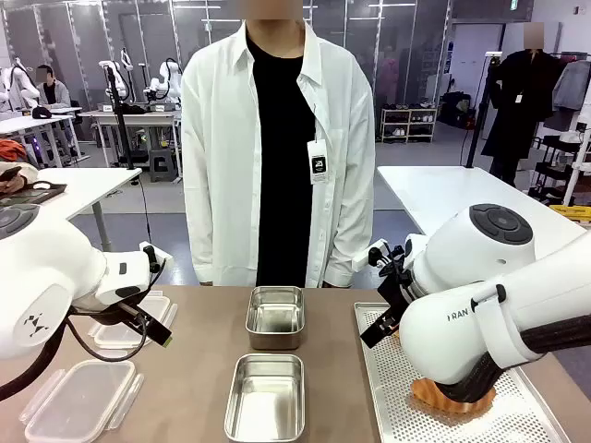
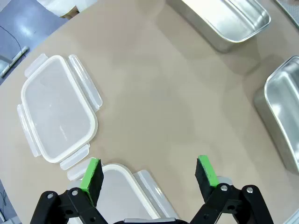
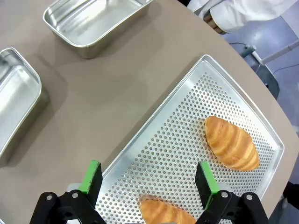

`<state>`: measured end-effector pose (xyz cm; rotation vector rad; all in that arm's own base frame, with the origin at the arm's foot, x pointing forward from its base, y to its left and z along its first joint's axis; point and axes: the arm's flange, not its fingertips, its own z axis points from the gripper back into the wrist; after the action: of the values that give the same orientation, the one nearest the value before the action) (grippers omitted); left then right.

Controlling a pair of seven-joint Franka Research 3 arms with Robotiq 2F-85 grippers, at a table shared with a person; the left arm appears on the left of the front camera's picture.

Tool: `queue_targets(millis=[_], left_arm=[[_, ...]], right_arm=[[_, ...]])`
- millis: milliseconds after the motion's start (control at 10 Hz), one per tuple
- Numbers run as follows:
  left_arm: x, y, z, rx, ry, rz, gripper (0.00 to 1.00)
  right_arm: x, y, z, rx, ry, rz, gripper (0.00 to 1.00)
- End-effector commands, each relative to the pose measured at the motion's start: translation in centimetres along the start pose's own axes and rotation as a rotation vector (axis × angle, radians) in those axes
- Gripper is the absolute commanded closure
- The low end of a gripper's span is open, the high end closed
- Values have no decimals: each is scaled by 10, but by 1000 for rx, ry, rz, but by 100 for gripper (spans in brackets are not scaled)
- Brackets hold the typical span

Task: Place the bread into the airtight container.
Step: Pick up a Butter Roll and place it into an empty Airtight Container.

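Two golden bread rolls lie on a perforated metal tray (image 3: 187, 135): one bread roll (image 3: 231, 143) toward its far side, the other (image 3: 164, 213) just below my right gripper (image 3: 148, 177). That gripper hangs open above the tray with nothing between its green pads. In the front view the right arm hides most of one bread roll (image 1: 441, 397). Two open steel airtight containers (image 1: 274, 317) (image 1: 266, 397) stand mid-table. My left gripper (image 2: 149, 173) is open and empty above the table, over a clear plastic lid (image 2: 122, 196).
A second clear clip-on lid (image 2: 56, 108) lies flat on the left of the table. A person in a white shirt (image 1: 222, 148) stands at the far edge, hands not on the table. Bare brown tabletop (image 2: 159, 93) lies between lids and containers.
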<state>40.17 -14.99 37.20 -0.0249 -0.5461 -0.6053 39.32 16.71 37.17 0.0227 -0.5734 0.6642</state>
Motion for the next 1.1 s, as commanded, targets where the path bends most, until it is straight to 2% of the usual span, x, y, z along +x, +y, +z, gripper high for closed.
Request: queue_targets(millis=[0, 1000], left_arm=[[0, 0, 0, 0, 0, 0, 0], [0, 0, 0, 0, 0, -1, 0]], right_arm=[[0, 0, 0, 0, 0, 0, 0], [0, 0, 0, -1, 0, 3, 0]])
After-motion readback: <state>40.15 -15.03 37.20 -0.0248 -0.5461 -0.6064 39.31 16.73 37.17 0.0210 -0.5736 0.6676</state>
